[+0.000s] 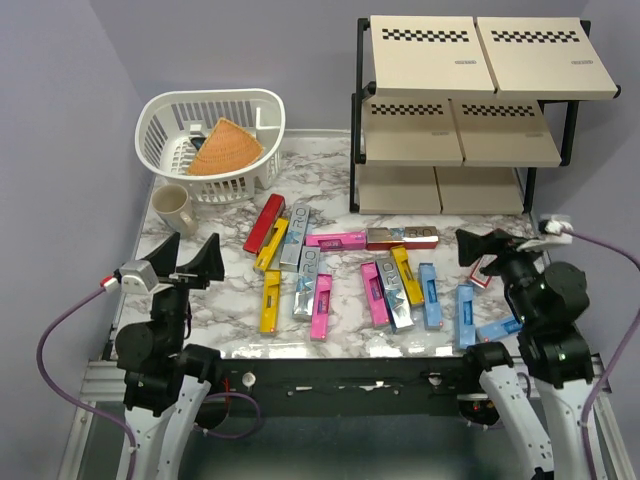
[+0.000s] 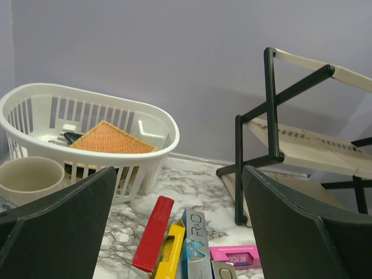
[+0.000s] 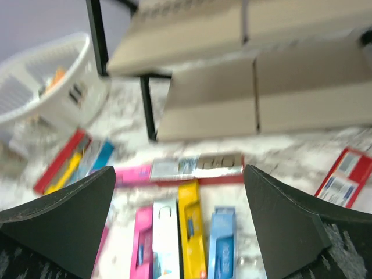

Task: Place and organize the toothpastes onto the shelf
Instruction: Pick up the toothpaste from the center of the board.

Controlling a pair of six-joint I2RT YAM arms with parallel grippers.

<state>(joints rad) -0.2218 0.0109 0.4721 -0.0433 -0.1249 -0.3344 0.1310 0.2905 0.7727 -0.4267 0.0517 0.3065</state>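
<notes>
With the right fingers (image 1: 478, 245) and left fingers (image 1: 207, 258) both spread empty, the toothpastes (image 1: 380, 285) lie flat on the counter (image 1: 330, 170) before the shelf (image 1: 455, 135), most pointing lengthwise toward it, the red-and-white carton (image 1: 487, 273) just beside the right fingers.

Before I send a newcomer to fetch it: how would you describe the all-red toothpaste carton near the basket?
Find the white plastic basket at the back left. Just in front of it lies the red toothpaste carton, slanted. Its neighbours are a yellow carton and a silver carton.
</notes>
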